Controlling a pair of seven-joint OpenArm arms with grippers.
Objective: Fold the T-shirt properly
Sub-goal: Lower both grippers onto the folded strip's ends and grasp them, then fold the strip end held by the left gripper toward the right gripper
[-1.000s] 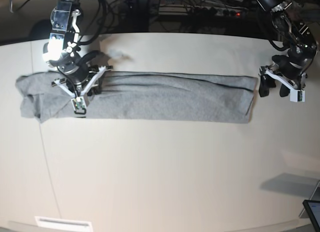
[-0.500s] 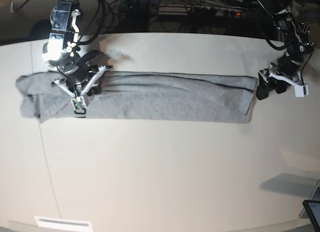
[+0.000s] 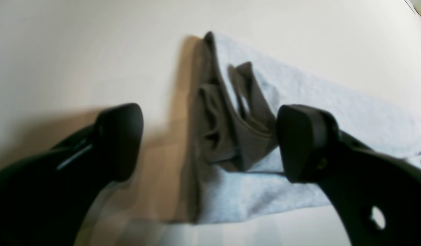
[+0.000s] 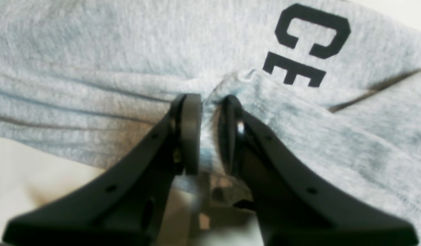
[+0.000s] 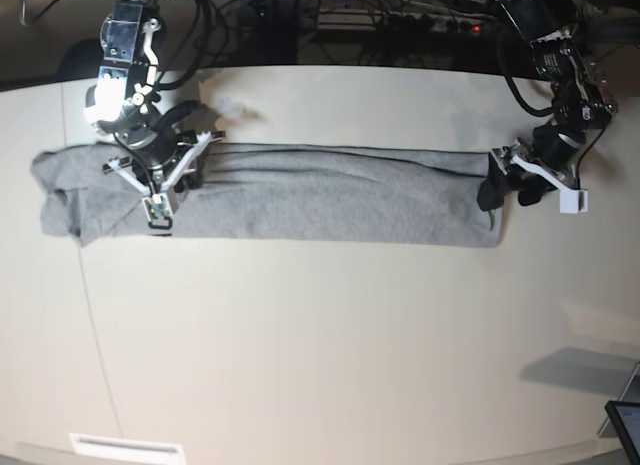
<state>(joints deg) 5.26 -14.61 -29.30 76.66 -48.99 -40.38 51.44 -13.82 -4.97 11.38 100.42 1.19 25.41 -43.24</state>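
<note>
Since the earlier base frames, only the left end effector (image 5: 507, 188) has moved: from the bare worktop beyond the cloth's right end it has come in leftward to that end, with its jaws now spread wide. Everything else lies as before.

Pale cream worktop (image 5: 320, 355): it carries the whole garment across the upper half of the base view.

Heather-grey cotton T-shirt (image 5: 300, 195): it is folded lengthwise into a long, narrow band running from the left edge of the frame to the right of centre. This shape suggests the side folds are done and a crosswise fold remains. Black block capital lettering (image 4: 301, 44) shows in the upper right of the right wrist view.

Right end effector (image 4: 210, 133): its jaws are pressed together on a raised ridge of the grey cloth near the band's left end, probably to anchor or lift that end.

Left end effector, left wrist view (image 3: 210, 140): the two dark pads straddle the layered open end of the band without touching it, apparently lined up to take that edge.
</note>
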